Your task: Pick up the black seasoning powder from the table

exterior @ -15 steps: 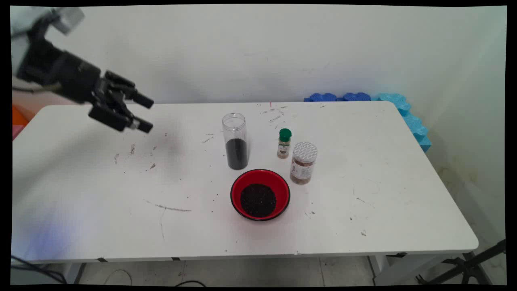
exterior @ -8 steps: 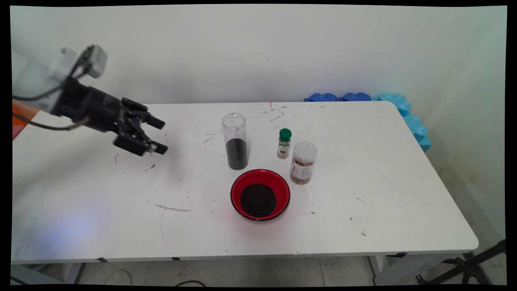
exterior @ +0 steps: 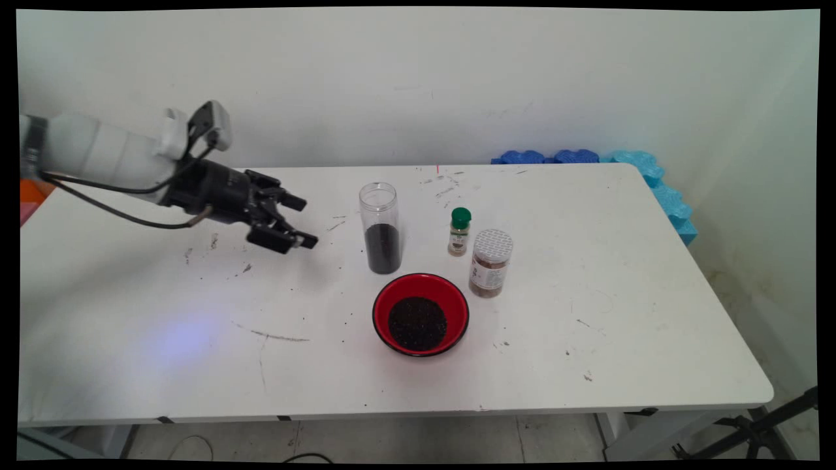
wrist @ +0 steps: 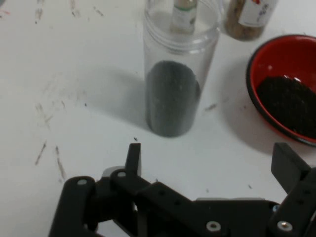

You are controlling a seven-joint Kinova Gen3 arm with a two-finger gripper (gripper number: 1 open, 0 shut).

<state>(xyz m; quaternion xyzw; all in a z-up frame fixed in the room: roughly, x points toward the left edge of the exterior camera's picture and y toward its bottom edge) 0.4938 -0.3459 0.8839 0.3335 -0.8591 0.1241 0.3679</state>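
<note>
Jar (exterior: 380, 227) stands upright just above the middle of the main view, on the white table (exterior: 620, 339). It is a tall, narrow clear cylinder with no lid, its lower part filled with dark grains. In the hand view the jar (wrist: 173, 96) sits in the upper middle of the frame, a little left of the line that runs between the two fingers.

The gripper (exterior: 302, 222) hangs left of centre in the main view, low over the table, pointing toward the right of the frame. Its fingers are spread wide with nothing between them. It touches nothing; the jar is the nearest thing to it, and a strip of bare table lies between them. In the hand view the gripper (wrist: 210, 159) shows both fingertips set wider apart than the jar is broad.

A red bowl (exterior: 381, 307) with a heap of the same dark grains stands just below the jar in the main view, close to it but not touching. Right of the jar are a small green-capped bottle (exterior: 460, 232) and a white-lidded shaker (exterior: 490, 262).

Judging by its shape, the jar would tip easily if pushed near the rim, and being open it would spill.
</note>
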